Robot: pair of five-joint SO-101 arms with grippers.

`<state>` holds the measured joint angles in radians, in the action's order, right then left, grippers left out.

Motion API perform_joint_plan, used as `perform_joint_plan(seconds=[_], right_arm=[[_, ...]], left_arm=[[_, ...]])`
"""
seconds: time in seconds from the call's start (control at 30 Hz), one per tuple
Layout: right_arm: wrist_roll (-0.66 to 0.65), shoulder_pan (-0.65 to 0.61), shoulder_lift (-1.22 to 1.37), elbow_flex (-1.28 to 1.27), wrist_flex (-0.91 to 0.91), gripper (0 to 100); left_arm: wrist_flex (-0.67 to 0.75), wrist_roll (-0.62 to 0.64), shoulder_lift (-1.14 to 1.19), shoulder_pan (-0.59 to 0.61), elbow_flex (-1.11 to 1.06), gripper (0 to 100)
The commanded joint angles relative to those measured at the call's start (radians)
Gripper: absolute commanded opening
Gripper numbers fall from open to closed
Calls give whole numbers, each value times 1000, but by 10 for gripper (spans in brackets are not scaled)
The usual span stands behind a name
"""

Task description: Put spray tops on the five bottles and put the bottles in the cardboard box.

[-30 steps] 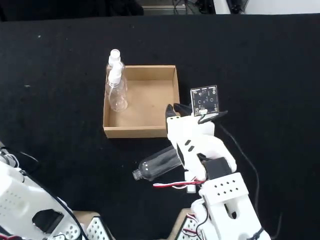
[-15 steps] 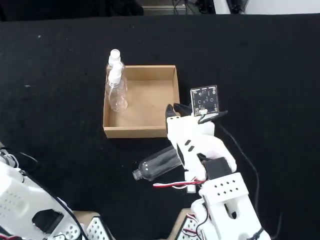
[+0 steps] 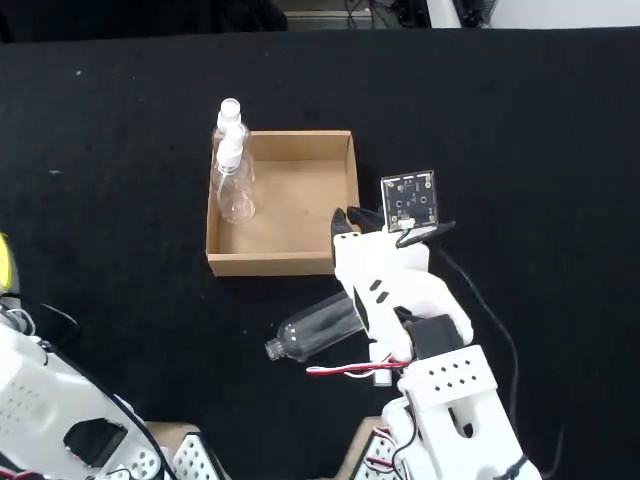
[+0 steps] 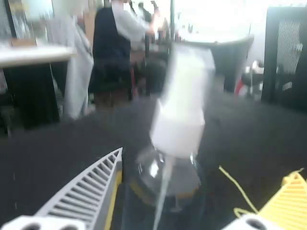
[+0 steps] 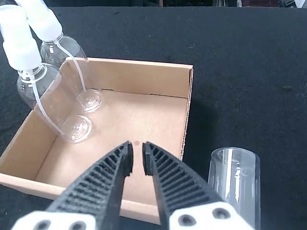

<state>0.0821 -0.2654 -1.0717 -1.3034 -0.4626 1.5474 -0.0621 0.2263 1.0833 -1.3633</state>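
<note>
Two clear plastic bottles with white spray tops (image 3: pixel 235 188) already stand in the open brown cardboard box (image 3: pixel 270 264), one behind the other along its left wall as the high view has it, bases on the box floor. Your right gripper (image 5: pixel 135 151) hovers just over the box's near wall, its black ribbed fingers (image 5: pixel 163 172) drawn almost together with only a sliver between them and nothing in the gap. Right beside it, a third clear bottle with no top (image 3: pixel 315 328) lies on its side on the black table (image 3: pixel 520 130), just outside the box's near wall, its base end tucked under your right arm (image 3: pixel 400 290). Over on your left gripper (image 4: pixel 201 165), a clear bottle wearing a white spray top (image 4: pixel 178 117) sits upright between the pale finger (image 4: pixel 91 191) and the yellow one (image 4: pixel 283 203); they're wide open, not clamped on it.
</note>
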Motion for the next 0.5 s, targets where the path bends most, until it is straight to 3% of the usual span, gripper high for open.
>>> perform_joint_plan(seconds=[0.0, 0.47], right_arm=[[-3, -12, -19, 10, 29, 25], [-3, -12, -19, 10, 29, 25]], left_arm=[[115, 6, -11, 24, 18, 378], [-48, 8, -5, 41, 113, 378]])
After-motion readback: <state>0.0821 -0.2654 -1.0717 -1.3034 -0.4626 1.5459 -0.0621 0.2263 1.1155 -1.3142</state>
